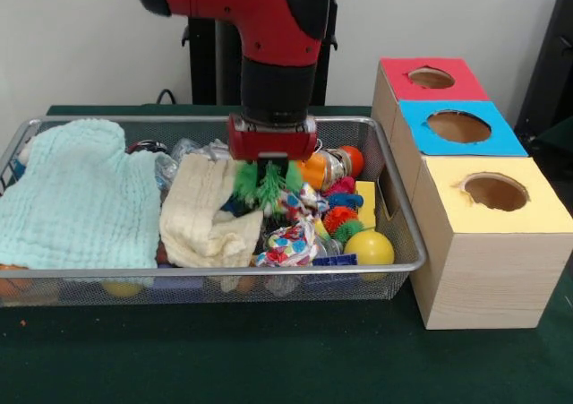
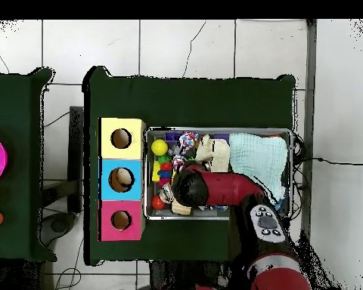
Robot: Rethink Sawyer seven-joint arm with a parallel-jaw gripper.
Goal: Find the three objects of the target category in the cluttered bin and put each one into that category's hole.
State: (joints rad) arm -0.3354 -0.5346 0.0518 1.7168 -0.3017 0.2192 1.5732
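Observation:
The wire mesh bin (image 1: pixel 224 270) lies across the table and is full of clutter; it also shows in the overhead view (image 2: pixel 215 130). My gripper (image 1: pixel 269 178) hangs over the bin's middle, shut on a green spiky ball (image 1: pixel 269 187) just above the clutter. No plush toy shows plainly. Something orange (image 1: pixel 12 287) shows through the mesh under the cloth at the front left; I cannot tell what it is. The red-surround hole (image 1: pixel 431 77) is on the farthest wooden box; in the overhead view it (image 2: pixel 121 220) is the box nearest the robot's base. The arm hides the gripper in the overhead view.
A pale green cloth (image 1: pixel 76 193) and a cream cloth (image 1: pixel 210 211) cover the bin's left and middle. A knotted rope toy (image 1: pixel 291 238), a yellow ball (image 1: pixel 369 248), an orange ball (image 1: pixel 315 171) and spiky balls fill the right end. The blue-surround hole (image 1: pixel 458 125) and yellow-surround hole (image 1: pixel 494 191) are on the nearer boxes.

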